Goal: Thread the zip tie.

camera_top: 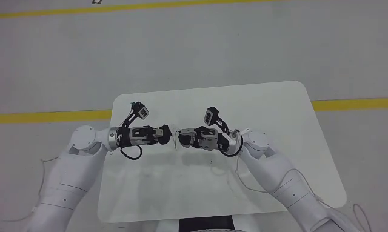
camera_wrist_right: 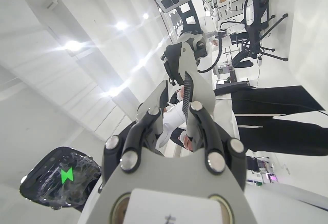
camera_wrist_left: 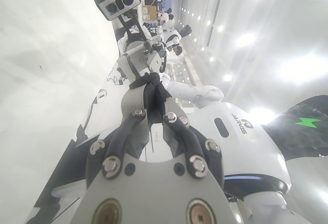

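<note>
Above the middle of the white table (camera_top: 273, 111) my two grippers face each other tip to tip. The left gripper (camera_top: 168, 133) is shut on the zip tie (camera_top: 174, 134), a thin dark strap. In the left wrist view the strap's tail (camera_wrist_left: 151, 139) hangs between the fingers behind the closed black pads of my left gripper (camera_wrist_left: 153, 82). The right gripper (camera_top: 182, 135) hovers just in front of the strap's free end. In the right wrist view my right gripper (camera_wrist_right: 176, 87) stands open, its ribbed pad (camera_wrist_right: 188, 91) bare and nothing clearly between the fingers.
The table's rounded edge runs close to the arms on the near side, with bare surface to the right and far side. Yellow floor lines (camera_top: 182, 3) cross beyond it. A person in black trousers (camera_wrist_right: 269, 112) stands in the room behind.
</note>
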You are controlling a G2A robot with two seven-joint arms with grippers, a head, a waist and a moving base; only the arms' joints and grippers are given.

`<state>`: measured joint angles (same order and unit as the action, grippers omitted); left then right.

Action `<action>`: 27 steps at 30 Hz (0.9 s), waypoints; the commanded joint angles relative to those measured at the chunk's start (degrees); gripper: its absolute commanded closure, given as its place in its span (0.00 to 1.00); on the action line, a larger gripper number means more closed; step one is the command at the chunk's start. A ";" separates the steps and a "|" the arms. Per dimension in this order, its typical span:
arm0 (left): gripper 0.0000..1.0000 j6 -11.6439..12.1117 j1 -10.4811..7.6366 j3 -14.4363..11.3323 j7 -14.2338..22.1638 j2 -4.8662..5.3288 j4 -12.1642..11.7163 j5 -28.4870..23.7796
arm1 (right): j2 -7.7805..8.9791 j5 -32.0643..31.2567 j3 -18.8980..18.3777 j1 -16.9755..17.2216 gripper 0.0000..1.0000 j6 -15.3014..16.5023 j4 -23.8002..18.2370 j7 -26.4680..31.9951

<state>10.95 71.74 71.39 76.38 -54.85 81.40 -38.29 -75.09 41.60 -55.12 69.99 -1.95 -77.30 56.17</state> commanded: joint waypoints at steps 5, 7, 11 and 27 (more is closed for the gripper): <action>1.00 0.00 0.00 0.00 0.00 0.00 0.00 0.00 | -0.09 0.34 0.34 0.00 0.82 0.26 -0.05 -0.13; 1.00 0.00 0.00 0.00 0.00 0.00 0.00 0.00 | -0.14 0.37 0.53 -0.07 0.83 0.31 0.04 -0.24; 1.00 0.00 0.00 0.00 0.00 0.00 0.00 0.00 | -0.29 0.56 0.86 -0.30 0.87 0.76 0.20 -0.60; 1.00 0.00 0.00 0.00 0.00 0.00 0.00 0.00 | -0.41 0.61 1.01 -0.48 1.00 1.38 0.26 -1.34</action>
<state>10.95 71.74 71.39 76.38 -54.85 81.40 -38.29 -75.51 42.19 -54.07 69.49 -0.60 -77.02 54.83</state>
